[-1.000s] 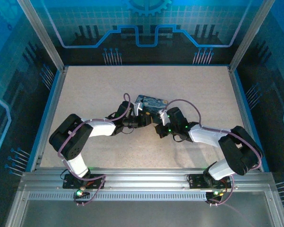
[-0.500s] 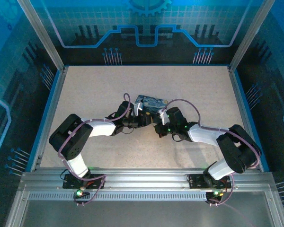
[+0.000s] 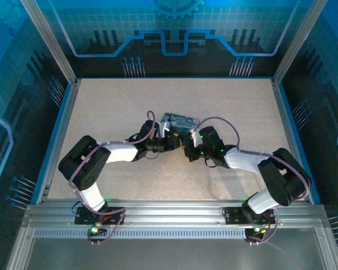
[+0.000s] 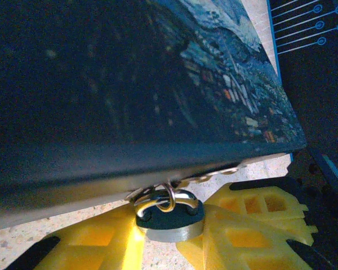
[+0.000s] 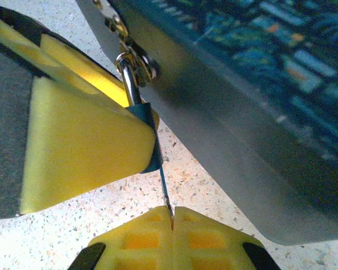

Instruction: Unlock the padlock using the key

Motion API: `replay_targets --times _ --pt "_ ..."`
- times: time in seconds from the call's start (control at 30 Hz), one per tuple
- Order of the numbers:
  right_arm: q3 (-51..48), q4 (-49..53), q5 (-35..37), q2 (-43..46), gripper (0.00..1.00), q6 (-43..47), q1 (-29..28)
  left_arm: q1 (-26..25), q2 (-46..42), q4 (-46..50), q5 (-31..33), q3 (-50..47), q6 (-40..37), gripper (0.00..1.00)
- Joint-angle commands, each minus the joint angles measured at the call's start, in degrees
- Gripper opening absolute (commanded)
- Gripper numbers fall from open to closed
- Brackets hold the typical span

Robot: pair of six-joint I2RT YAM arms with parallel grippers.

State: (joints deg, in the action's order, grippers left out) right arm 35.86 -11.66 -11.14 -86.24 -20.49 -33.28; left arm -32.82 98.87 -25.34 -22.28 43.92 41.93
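The padlock (image 4: 168, 220) has a dark blue body and a silvery shackle hooked through a ring on the edge of the dark-blue painted tin (image 4: 129, 84). My left gripper (image 4: 169, 232) is shut on the padlock's body, one yellow finger on each side. In the right wrist view, my right gripper (image 5: 172, 218) is shut on the thin dark key (image 5: 164, 187). The key's blade runs up to the bottom of the padlock (image 5: 152, 156), where it meets the body. From above, both grippers meet just in front of the tin (image 3: 179, 120).
The tin lies mid-table on the speckled beige tabletop (image 3: 112, 107). Blue-lit walls and metal posts ring the table. Bare surface surrounds the arms on the left, right and far sides.
The right arm's elbow has crept slightly leftward. Both grips and the tin look unchanged.
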Motion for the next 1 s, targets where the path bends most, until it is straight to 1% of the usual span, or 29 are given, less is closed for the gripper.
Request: replay_targets --times 0.0,0.4,0.77,0.97 --pt "-0.53 -2.41 -0.72 -0.07 0.0 -0.94 0.76 -0.47 -1.31 -1.38 -0.22 0.02 -0.1 0.32" --pt "-1.04 -5.92 -2.38 0.02 0.0 -1.73 0.85 -0.69 -1.31 -1.48 -0.22 0.04 0.01 0.32" --pt "-1.81 -1.05 -1.3 0.67 0.0 -0.09 0.8 -0.75 -1.37 -2.07 -0.13 0.02 0.48 0.32" --pt "-2.45 -0.12 -2.15 0.54 0.0 0.37 0.76 -0.76 -1.33 -2.07 -0.04 0.02 0.43 0.32"
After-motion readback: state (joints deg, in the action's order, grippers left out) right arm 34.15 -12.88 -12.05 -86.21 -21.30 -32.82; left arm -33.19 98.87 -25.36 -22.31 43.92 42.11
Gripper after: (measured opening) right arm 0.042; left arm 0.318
